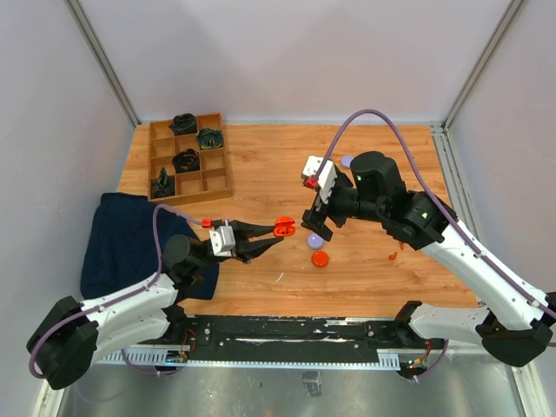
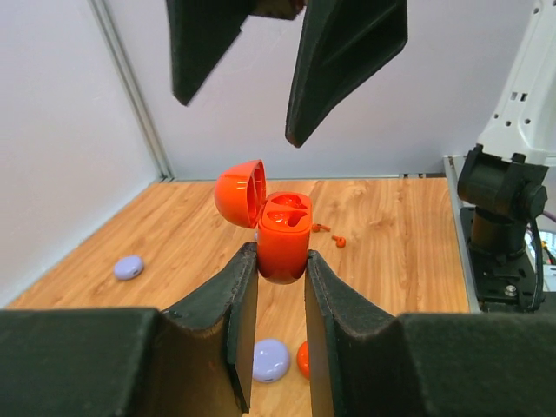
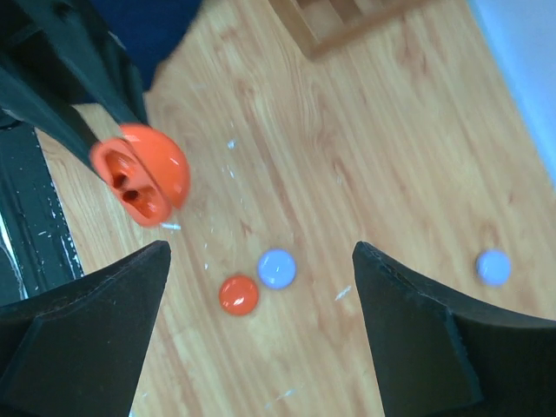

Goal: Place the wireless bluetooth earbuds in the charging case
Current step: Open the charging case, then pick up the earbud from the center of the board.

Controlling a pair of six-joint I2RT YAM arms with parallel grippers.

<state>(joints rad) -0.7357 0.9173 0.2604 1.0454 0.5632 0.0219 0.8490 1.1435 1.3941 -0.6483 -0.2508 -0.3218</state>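
My left gripper (image 1: 276,233) is shut on the open orange-red charging case (image 1: 283,228) and holds it above the table. In the left wrist view the fingers (image 2: 239,287) pinch the case body (image 2: 282,239), its lid (image 2: 241,193) tipped open to the left. Its sockets are empty. Two tiny orange-red earbuds (image 2: 339,241) lie on the wood beyond it, to the right in the top view (image 1: 393,255). My right gripper (image 1: 314,217) is open and empty, hovering just right of the case (image 3: 143,174). No lavender earbuds show.
An orange-red disc (image 1: 320,259) and a lavender disc (image 1: 314,241) lie below the right gripper, another lavender disc (image 1: 347,161) further back. A wooden compartment box (image 1: 188,159) with black coiled bundles stands at the back left. A dark blue cloth (image 1: 126,239) lies at the left.
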